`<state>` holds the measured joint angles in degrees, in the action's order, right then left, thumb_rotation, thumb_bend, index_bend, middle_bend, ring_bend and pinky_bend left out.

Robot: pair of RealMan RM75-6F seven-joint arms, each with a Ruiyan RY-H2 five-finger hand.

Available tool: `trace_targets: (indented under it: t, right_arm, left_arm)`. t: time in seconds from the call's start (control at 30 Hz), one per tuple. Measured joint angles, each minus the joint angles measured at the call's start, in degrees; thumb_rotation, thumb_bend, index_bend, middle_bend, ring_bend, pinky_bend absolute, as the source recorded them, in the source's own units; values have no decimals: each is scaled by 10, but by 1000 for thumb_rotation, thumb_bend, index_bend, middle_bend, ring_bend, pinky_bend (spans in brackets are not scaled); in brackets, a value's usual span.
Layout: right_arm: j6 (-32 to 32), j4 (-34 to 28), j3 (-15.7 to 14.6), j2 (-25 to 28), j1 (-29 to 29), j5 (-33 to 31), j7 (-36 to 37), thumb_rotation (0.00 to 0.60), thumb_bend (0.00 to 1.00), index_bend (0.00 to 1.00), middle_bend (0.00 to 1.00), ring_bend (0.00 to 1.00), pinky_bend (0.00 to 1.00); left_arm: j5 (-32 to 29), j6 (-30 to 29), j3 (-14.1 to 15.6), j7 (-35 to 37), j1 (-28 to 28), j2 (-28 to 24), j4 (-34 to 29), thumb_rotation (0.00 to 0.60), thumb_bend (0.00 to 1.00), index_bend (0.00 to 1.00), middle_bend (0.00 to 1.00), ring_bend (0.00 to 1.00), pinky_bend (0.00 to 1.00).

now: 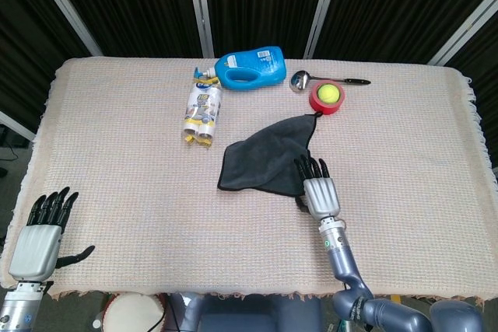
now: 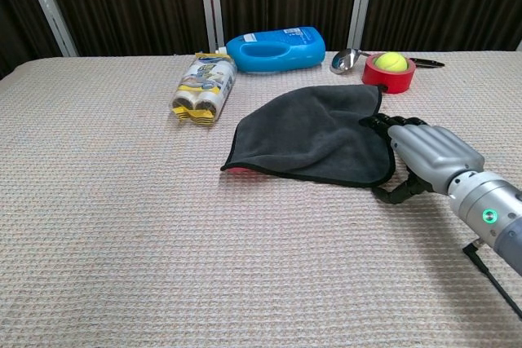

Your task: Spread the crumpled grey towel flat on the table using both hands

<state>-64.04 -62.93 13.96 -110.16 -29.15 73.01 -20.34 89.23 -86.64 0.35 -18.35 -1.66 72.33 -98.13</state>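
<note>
The grey towel (image 1: 265, 159) (image 2: 316, 131) lies folded over in the middle of the table, one corner reaching toward the red tape roll. My right hand (image 1: 318, 190) (image 2: 424, 155) is down at the towel's near right edge with its fingers stretched over the cloth and the thumb below the hem, holding nothing. My left hand (image 1: 40, 235) hovers open near the table's front left corner, far from the towel, and shows only in the head view.
A blue detergent bottle (image 1: 250, 68) and a pack of rolls (image 1: 203, 112) lie behind the towel to the left. A red tape roll (image 1: 326, 99) with a tennis ball (image 1: 328, 93) in it and a metal ladle (image 1: 303, 79) sit behind it to the right.
</note>
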Motion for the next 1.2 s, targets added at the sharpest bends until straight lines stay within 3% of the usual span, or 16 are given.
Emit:
trace_targets:
  t: [0.23, 0.37, 0.63, 1.0, 1.2]
  right_arm:
    - [-11, 33, 8, -17, -11, 2, 15, 600, 309, 41, 0, 0, 14]
    - [-13, 47, 10, -24, -16, 1, 28, 600, 309, 120, 14, 25, 56]
    - [-32, 90, 6, -36, -18, 16, 64, 600, 309, 130, 20, 30, 61]
    - [-7, 74, -4, -30, -11, -11, 20, 600, 308, 130, 20, 30, 60]
    - [-30, 93, 1, -45, -15, 1, 54, 600, 309, 143, 23, 35, 61]
  left_arm:
    - [2, -3, 0, -2, 0, 1, 0, 600, 0, 0, 0, 0, 16]
    - [2, -6, 0, -4, 1, 2, 0, 600, 0, 0, 0, 0, 16]
    - [7, -12, 1, -2, 2, 0, -4, 600, 0, 0, 0, 0, 16]
    - [6, -9, 2, -3, 1, 2, -5, 600, 0, 0, 0, 0, 16]
    - [8, -9, 4, -5, 1, 4, -4, 600, 0, 0, 0, 0, 16]
